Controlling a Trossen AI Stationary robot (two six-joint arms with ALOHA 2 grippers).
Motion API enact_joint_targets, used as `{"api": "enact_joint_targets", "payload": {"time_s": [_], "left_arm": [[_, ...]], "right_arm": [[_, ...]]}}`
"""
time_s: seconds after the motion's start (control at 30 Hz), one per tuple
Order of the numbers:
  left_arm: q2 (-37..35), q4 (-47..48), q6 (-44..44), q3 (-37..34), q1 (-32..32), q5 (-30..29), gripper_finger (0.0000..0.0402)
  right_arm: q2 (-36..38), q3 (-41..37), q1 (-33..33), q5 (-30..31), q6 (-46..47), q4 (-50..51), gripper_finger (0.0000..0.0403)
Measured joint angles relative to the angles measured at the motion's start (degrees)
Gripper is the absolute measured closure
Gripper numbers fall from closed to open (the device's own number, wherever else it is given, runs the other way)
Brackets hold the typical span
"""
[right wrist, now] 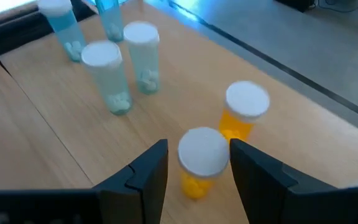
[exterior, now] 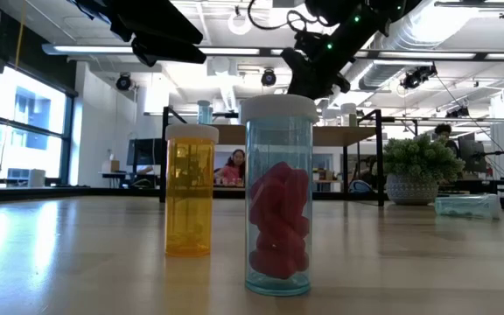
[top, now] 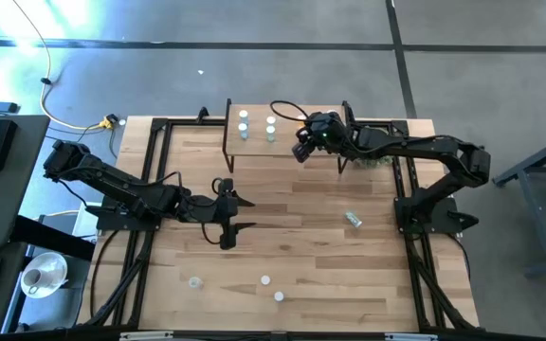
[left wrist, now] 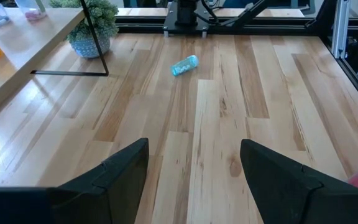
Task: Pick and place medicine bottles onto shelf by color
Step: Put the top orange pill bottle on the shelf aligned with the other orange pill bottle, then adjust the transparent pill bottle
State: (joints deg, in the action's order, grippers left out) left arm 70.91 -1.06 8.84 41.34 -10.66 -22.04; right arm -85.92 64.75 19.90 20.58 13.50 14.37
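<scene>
The shelf [top: 282, 142] stands at the table's far middle with several light blue and clear bottles [top: 271, 128] upright on its left part. My right gripper [right wrist: 199, 149] hovers over the shelf's right part, open. Its fingers stand close on either side of the white cap of an orange bottle [right wrist: 202, 155], which stands upright on the shelf board; a strip of wood shows between one finger and the cap. A second orange bottle [right wrist: 244, 112] stands just behind it. My left gripper [top: 243, 214] is open and empty above the table's middle.
A light blue bottle [top: 353, 219] lies on its side on the table's right half. Three more bottles stand near the front edge, among them an orange one [exterior: 189, 191] and a clear one with pink pills [exterior: 278, 197]. A potted plant [top: 373, 161] stands right of the shelf.
</scene>
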Motion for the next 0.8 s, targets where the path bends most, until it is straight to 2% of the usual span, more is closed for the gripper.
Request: {"api": "enact_joint_targets", "payload": {"time_s": [0.23, 0.47, 0.6, 0.8], "left_arm": [[0.0, 0.1, 0.0, 0.0, 0.0, 0.0, 0.0158], [0.0, 0.4, 0.0, 0.0, 0.0, 0.0, 0.0158], [0.0, 0.4, 0.0, 0.0, 0.0, 0.0, 0.0158], [0.0, 0.4, 0.0, 0.0, 0.0, 0.0, 0.0158]], "right_arm": [[4.0, 0.1, -0.2, -0.1, 0.0, 1.8, 0.0240], [10.7, 0.1, -0.2, 0.0, -0.3, 8.8, 0.0240], [14.0, 0.1, 0.0, 2.7, 0.6, 11.7, 0.0240], [16.6, 0.1, 0.0, 11.1, 2.7, 18.5, 0.0240]]}}
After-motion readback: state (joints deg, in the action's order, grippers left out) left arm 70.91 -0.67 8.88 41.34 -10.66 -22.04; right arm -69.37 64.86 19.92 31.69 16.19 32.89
